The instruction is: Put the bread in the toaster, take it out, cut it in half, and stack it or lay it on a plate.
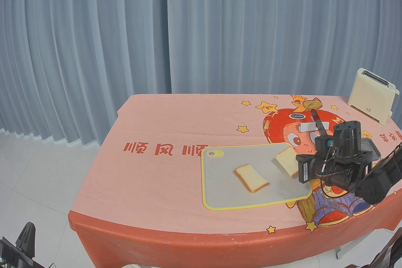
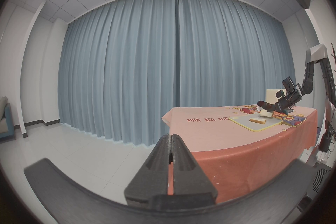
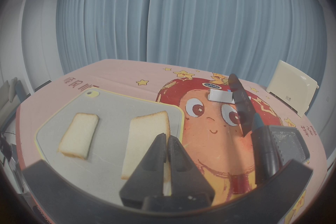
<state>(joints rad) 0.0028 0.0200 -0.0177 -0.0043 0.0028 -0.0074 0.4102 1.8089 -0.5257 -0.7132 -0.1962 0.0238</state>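
Pink tablecloth (image 1: 167, 181) under a flat grey cutting board (image 1: 226, 193); right gripper (image 3: 167, 139) clamps a rectangular toast half (image 3: 147, 137) at its edge; left gripper (image 2: 171, 146) pinched together.

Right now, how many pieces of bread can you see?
2. One piece lies flat in the middle of the board; the other piece is tilted at the board's right edge, in the right pincer. The toaster interior can't be seen.

One bread half (image 1: 251, 178) flat on the cutting board (image 1: 222, 193), second half (image 1: 287, 160) in the right tool (image 1: 298, 168)
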